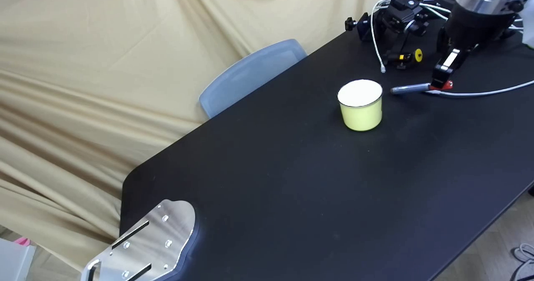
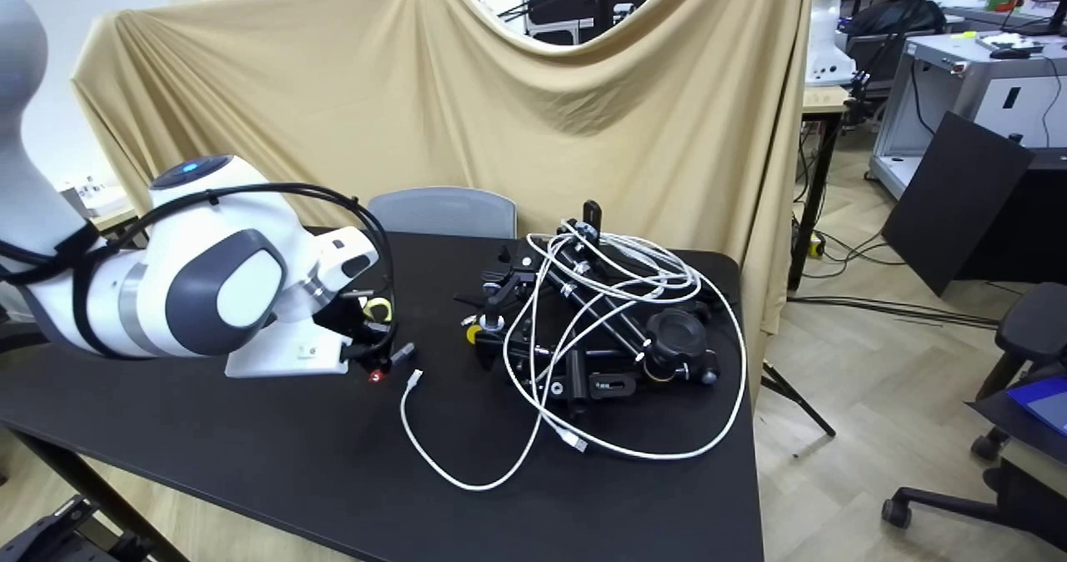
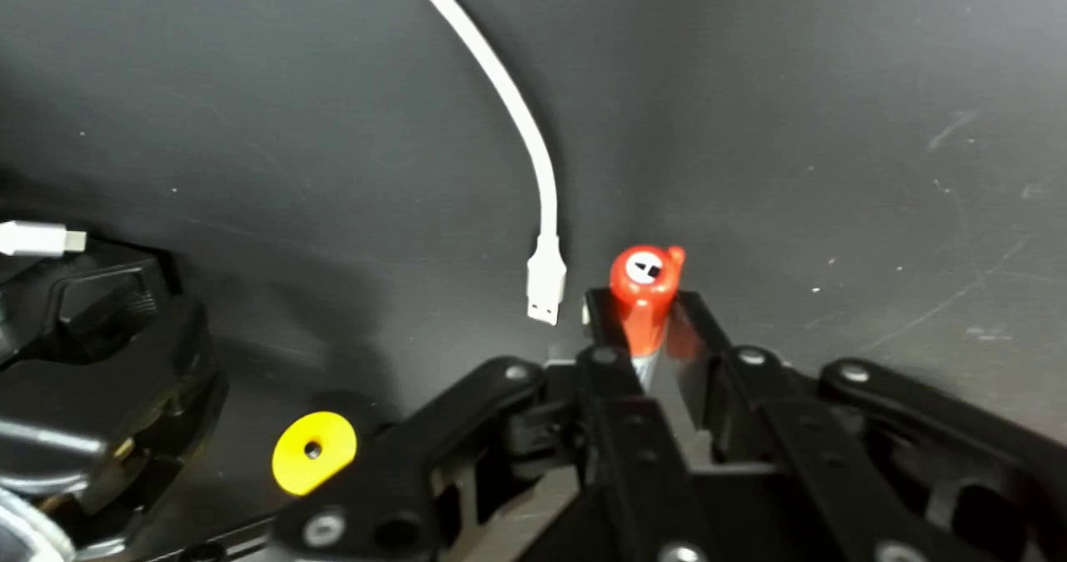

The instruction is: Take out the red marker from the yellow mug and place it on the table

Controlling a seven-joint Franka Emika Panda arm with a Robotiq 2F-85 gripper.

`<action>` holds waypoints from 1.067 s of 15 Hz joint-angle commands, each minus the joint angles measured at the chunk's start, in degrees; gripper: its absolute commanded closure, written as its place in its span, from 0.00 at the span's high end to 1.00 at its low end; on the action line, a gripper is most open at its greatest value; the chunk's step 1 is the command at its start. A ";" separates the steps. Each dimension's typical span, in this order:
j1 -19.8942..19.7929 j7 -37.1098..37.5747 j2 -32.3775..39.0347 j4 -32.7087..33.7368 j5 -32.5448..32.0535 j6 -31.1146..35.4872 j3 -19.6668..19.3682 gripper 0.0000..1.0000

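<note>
The red marker has a red cap and a grey-blue body [image 1: 411,88]; its cap end faces the wrist camera [image 3: 643,295]. It also shows in an exterior view [image 2: 403,353]. My gripper [image 3: 645,305] is shut on the marker near the red cap; it shows in both exterior views [image 1: 441,80] [image 2: 375,352]. The marker is low over the black table [image 1: 267,189]; I cannot tell whether it touches it. The pale yellow mug [image 1: 361,115] stands upright beside the marker's free end. In an exterior view the mug [image 2: 380,308] is mostly hidden behind the gripper.
A white cable with a USB plug [image 3: 546,283] lies close beside the marker. Black tripod gear [image 2: 600,328] with coiled white cables and a yellow knob [image 3: 314,452] lies nearby. A grey chair [image 1: 254,74] stands at the table edge. A metal plate [image 1: 154,239] is at the opposite end.
</note>
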 commanded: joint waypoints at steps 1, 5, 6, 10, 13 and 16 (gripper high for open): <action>6.22 0.25 5.29 2.95 1.23 1.94 -3.59 0.05; 9.43 1.06 7.60 4.34 2.61 0.55 -4.08 0.53; 9.96 1.12 7.32 4.34 2.90 -0.05 -4.14 0.58; 18.00 1.37 3.78 3.73 4.89 -3.96 -10.73 0.86; 29.72 4.68 0.74 3.98 5.71 -9.96 -21.83 1.00; 39.23 11.92 -1.85 6.04 2.23 -22.50 -29.96 1.00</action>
